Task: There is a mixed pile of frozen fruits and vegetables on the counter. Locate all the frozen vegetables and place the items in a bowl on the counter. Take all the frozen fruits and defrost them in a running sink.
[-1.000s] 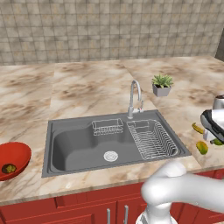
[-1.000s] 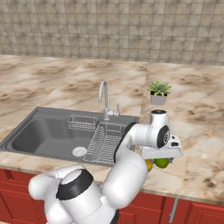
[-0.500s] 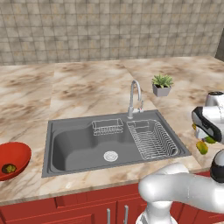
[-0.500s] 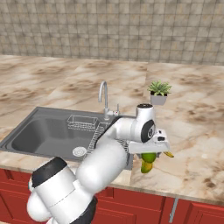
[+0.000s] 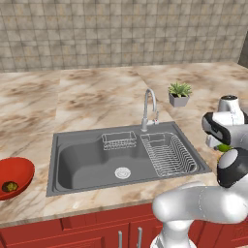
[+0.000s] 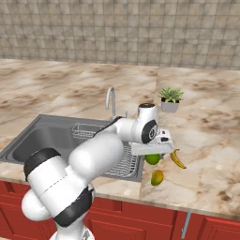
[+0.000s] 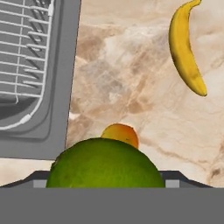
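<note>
End effector [image 6: 152, 154] closed on round green vegetable [image 7: 105, 162], holding it. Banana [image 7: 186, 50] lies apart on table [image 7: 131, 78], right of sink [image 7: 39, 65].

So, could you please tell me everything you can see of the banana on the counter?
The banana is small, curved and smooth yellow with brownish flecks along its inner side and darker tips. It lies flat on the marbled counter, right of the sink, apart from the yellow-green fruit with the orange blush and the round green item in the gripper. Nothing touches it but the counter.
</note>
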